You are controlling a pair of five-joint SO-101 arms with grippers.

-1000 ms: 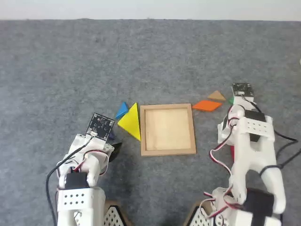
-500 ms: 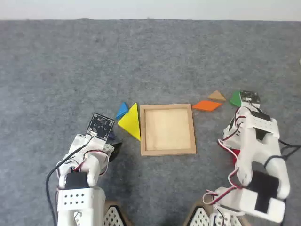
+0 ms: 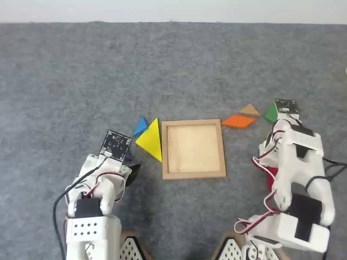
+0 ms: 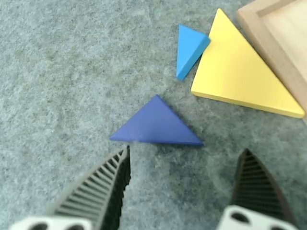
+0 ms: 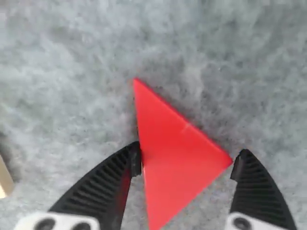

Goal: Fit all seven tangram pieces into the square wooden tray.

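Red triangle (image 5: 172,139) between right hand (image 5: 188,158) fingers (image 5: 120,172)

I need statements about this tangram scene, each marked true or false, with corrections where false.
1. The wooden tray holds no piece yet. True.
2. The yellow triangle lies beside the orange piece. False: the tray lies between the yellow triangle and the orange piece.
3. The right hand is open, with the red triangle between its fingers. True.
4. The left hand is shut on the dark blue triangle. False: it is open; that triangle lies on the carpet beyond its fingers.
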